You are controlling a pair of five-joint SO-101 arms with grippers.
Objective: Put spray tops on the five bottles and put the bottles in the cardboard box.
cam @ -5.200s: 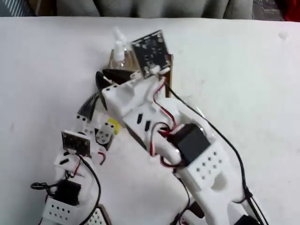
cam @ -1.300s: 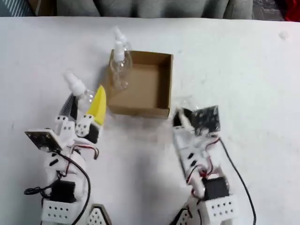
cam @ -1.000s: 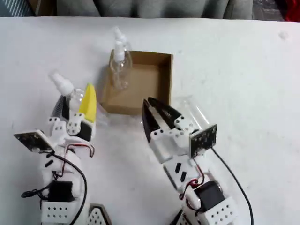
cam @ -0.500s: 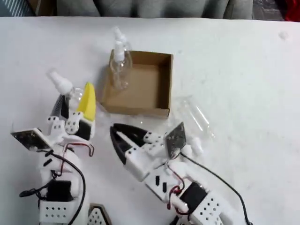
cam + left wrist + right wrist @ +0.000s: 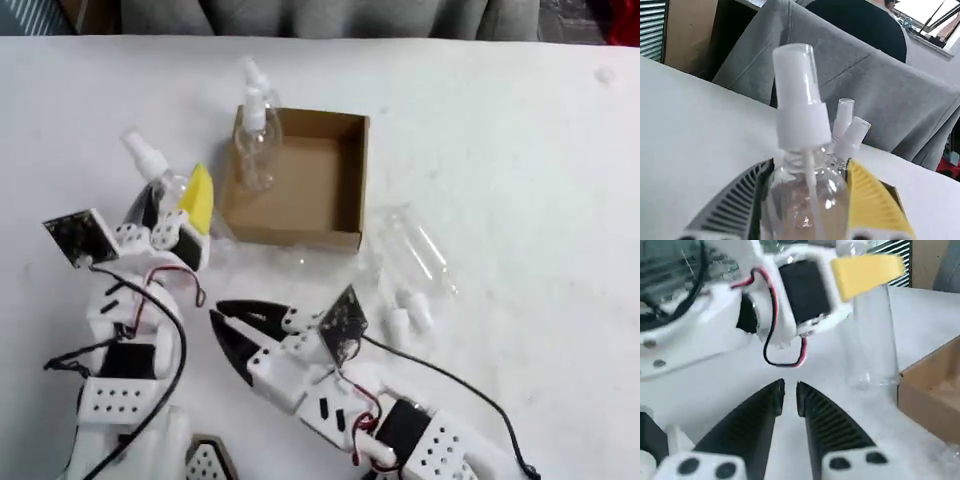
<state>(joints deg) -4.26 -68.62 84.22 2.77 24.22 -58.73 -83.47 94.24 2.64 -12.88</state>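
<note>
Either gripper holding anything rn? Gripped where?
Left gripper is shut on a capped spray bottle, fingers on the clear body just below the neck. Right gripper holds nothing, jaws nearly together.

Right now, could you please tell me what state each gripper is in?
Left gripper: closed on a spray-topped bottle.
Right gripper: almost closed, holding nothing.

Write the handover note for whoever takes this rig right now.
Left gripper: shut on a capped bottle, beside the cardboard box, at its left wall.
Right gripper: shut, empty, low over the table in front of the box.
Done: two capped bottles appear to stand in the box's left corner.
To do: box the held bottle; cap and box the uncapped bottle lying right of the box, with loose spray tops near it. I cannot make out a fifth bottle.
</note>
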